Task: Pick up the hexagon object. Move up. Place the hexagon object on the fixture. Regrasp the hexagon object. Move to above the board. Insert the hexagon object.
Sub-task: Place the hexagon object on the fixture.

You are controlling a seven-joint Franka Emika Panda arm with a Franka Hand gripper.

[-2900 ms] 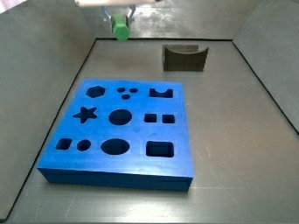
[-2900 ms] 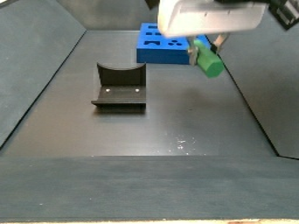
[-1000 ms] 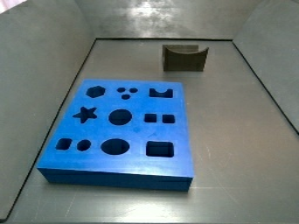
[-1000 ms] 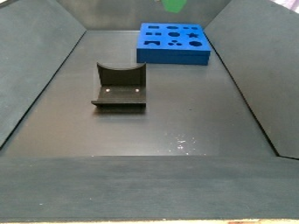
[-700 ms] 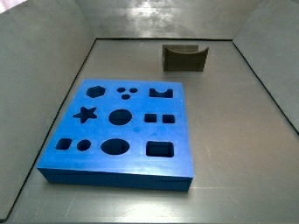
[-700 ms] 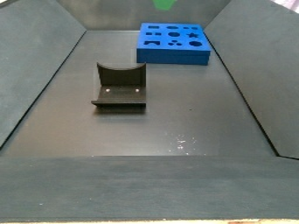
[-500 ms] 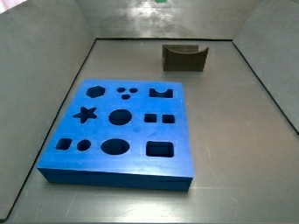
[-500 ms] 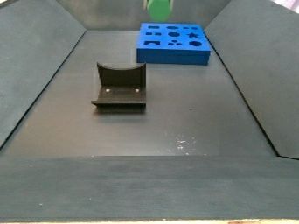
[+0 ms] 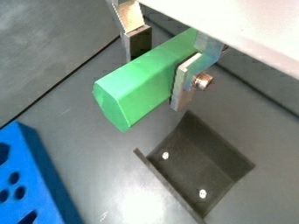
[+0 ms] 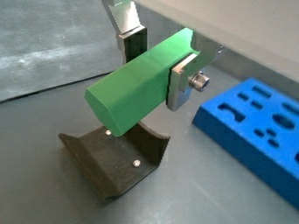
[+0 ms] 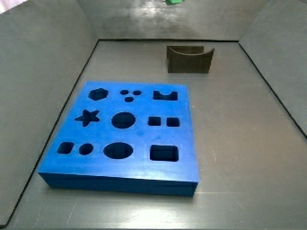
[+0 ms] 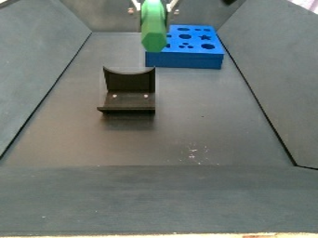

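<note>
The hexagon object [image 9: 140, 83], a bright green bar, is clamped near one end by my gripper [image 9: 162, 63], which is shut on it. In both wrist views the bar [image 10: 131, 87] hangs in the air above the fixture [image 10: 111, 162], a dark notched block [image 9: 198, 166], without touching it. A side view shows the bar [image 12: 152, 26] high up, above the fixture [image 12: 126, 91], with my gripper [image 12: 151, 7] mostly cut off by the frame edge. Only a green sliver of the bar [image 11: 171, 2] shows in a side view. The blue board [image 11: 124, 135] lies flat.
Sloped grey walls [image 12: 44, 65] close in the dark floor on each side. The board [image 12: 189, 46] sits beyond the fixture [image 11: 189, 59] in a side view. It also shows beside the fixture in both wrist views [image 10: 260, 131] [image 9: 24, 188].
The gripper and green bar, lower down earlier, have risen and now hang over the fixture.
</note>
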